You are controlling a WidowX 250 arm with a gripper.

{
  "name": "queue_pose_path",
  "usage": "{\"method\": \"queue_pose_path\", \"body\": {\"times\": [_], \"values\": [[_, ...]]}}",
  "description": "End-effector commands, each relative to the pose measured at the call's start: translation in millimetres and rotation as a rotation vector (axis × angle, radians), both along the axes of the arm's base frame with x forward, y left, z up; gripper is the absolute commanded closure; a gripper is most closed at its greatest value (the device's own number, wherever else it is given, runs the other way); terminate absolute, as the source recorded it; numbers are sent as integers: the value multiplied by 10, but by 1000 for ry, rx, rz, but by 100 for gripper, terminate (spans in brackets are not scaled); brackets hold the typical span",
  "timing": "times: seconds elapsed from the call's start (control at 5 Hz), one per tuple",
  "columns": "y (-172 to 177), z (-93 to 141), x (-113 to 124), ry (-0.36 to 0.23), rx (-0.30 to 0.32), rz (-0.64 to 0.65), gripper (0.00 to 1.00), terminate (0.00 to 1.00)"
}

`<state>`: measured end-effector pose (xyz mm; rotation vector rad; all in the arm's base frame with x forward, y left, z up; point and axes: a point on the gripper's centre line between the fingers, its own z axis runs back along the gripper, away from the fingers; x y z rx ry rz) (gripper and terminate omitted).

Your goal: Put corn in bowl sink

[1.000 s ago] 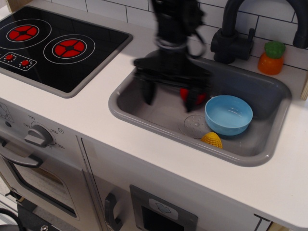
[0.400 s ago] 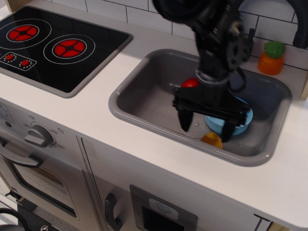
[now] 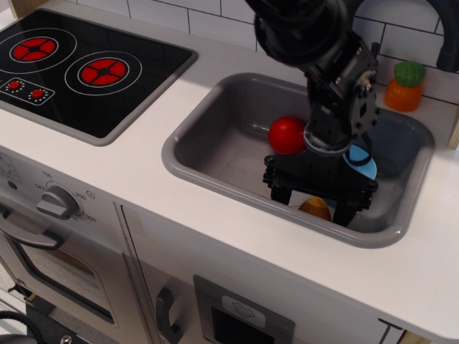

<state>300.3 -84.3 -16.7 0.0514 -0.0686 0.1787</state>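
Observation:
The yellow corn [image 3: 314, 208] lies on the floor of the grey sink [image 3: 215, 143] near its front wall. My black gripper [image 3: 315, 205] is lowered over it, open, with one finger on each side of the corn; I cannot tell if they touch it. The light blue bowl [image 3: 363, 162] sits just behind, mostly hidden by the gripper and arm. A red ball [image 3: 287, 135] rests in the sink to the left of the arm.
A black tap [image 3: 401, 29] stands behind the sink. An orange toy with a green top [image 3: 404, 86] sits on the counter at the back right. A black hob with red rings [image 3: 79, 64] is at the left. White counter surrounds the sink.
The gripper has moved right and forward across the sink, from near the red ball, and come down to straddle the corn. The red ball now shows fully.

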Motion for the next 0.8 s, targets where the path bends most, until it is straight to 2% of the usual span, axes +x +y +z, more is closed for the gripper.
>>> {"method": "queue_pose_path", "body": {"times": [0.0,0.2,0.4,0.6], "values": [[-32,79,47,-35,-4,11,100,0],[-21,145,63,-44,-17,8,100,0],[23,342,118,-56,-44,43,100,0],[63,584,179,-42,-101,46,100,0]]}}
